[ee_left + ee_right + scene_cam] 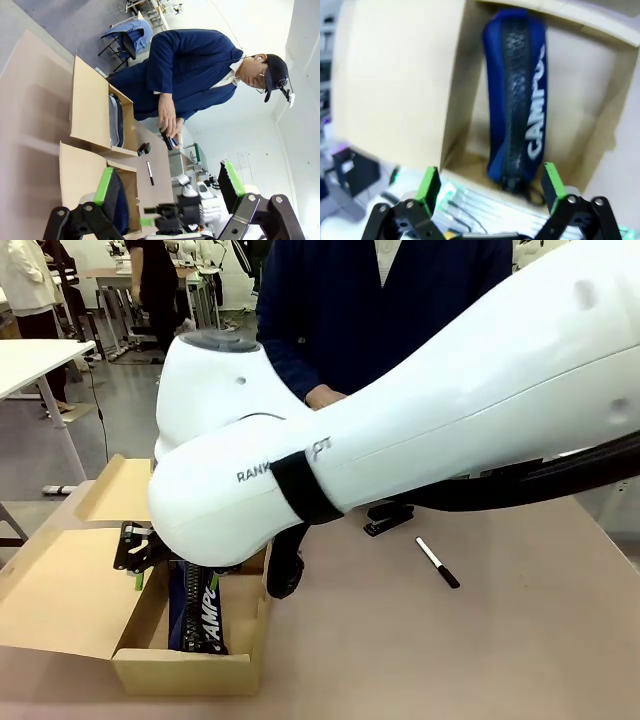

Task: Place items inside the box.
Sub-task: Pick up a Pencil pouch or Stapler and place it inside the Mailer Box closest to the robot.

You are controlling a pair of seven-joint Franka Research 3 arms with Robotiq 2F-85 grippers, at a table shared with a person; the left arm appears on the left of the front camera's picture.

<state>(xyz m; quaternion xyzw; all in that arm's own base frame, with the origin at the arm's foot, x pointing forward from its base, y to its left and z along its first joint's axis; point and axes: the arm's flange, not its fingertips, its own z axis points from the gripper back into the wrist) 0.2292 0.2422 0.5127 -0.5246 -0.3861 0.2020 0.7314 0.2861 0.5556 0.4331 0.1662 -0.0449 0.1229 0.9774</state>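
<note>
Glossy white right arm [420, 420], lettered "RANK", spans a brown cardboard box [180, 672] on the matte tan surface [450, 660]. Inside lies a navy fabric zip pouch [517, 100] marked "CAMPU". The right gripper [490, 175] hovers wide above it, and the left gripper [167, 172] is wide and empty. A black stapler [388, 522] and a slim white pen with black cap [437, 563] lie outside.

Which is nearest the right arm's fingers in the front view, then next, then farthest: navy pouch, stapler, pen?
1. navy pouch, in the box under the right fingers.
2. black stapler, mid-table.
3. white pen, farther right.
</note>
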